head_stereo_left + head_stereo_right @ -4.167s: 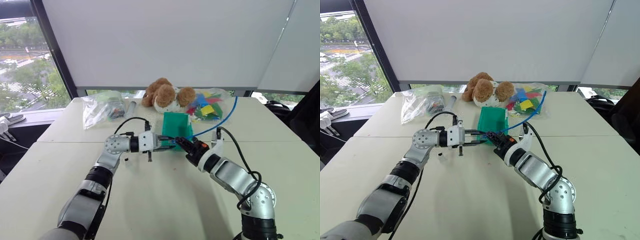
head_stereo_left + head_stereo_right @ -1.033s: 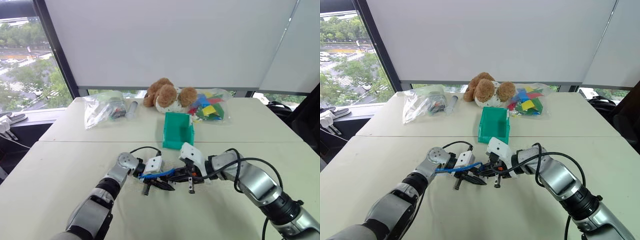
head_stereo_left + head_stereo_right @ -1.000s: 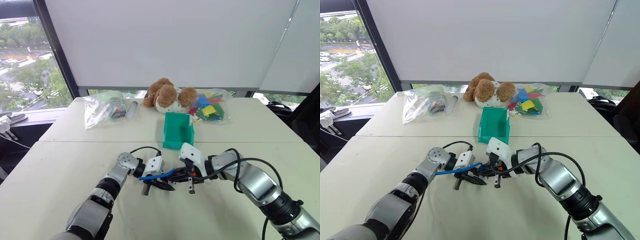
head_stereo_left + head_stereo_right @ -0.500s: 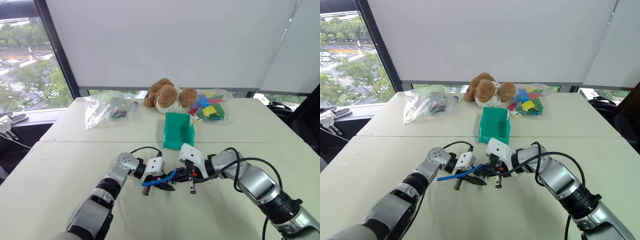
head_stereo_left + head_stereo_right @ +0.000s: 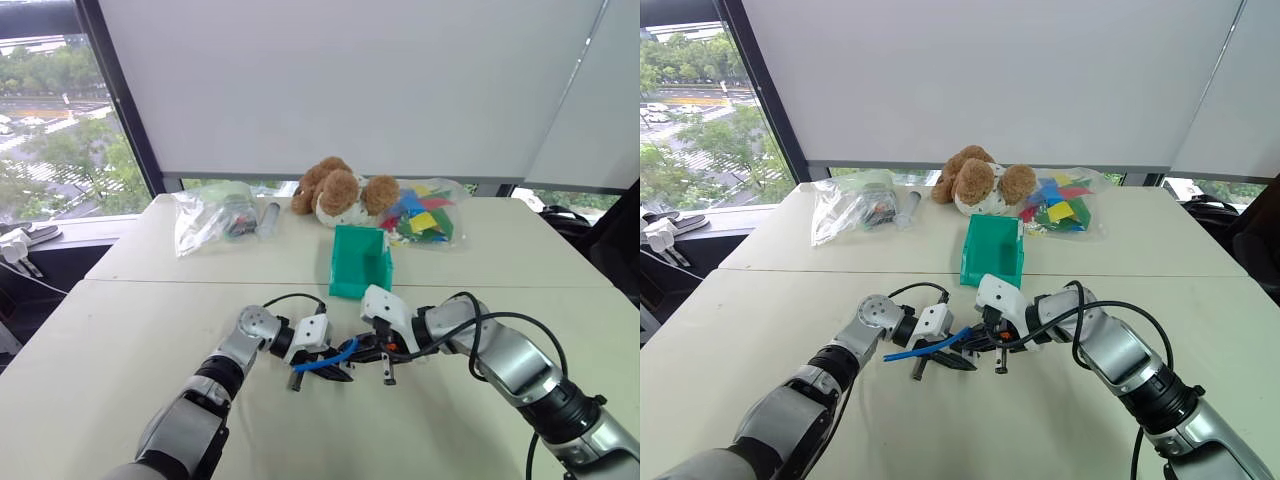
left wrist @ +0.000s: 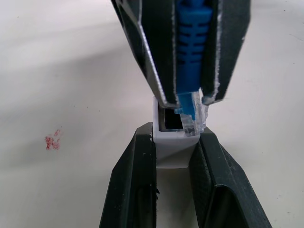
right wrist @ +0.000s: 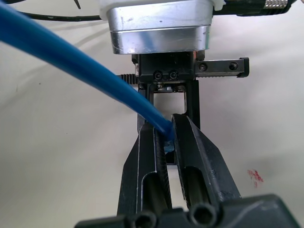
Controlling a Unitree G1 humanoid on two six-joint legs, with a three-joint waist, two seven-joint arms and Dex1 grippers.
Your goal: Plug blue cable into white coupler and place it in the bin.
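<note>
Soft, even daylight comes from the windows beyond the pale beige table's [image 5: 120, 330] far edge, muted by the white roller blind [image 5: 350, 85]. Shadows on the tabletop are faint. Wrist views are bright; the nearest black finger [image 6: 130, 190] looks soft, and straight edges bow slightly at the margins.

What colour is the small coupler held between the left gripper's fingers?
White. The coupler shows best in the left wrist view, with the blue cable plug at its opening.

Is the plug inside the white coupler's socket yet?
No: the blue cable plug sits at the mouth of the white coupler, skewed to one side. The socket's depth is hidden.
</note>
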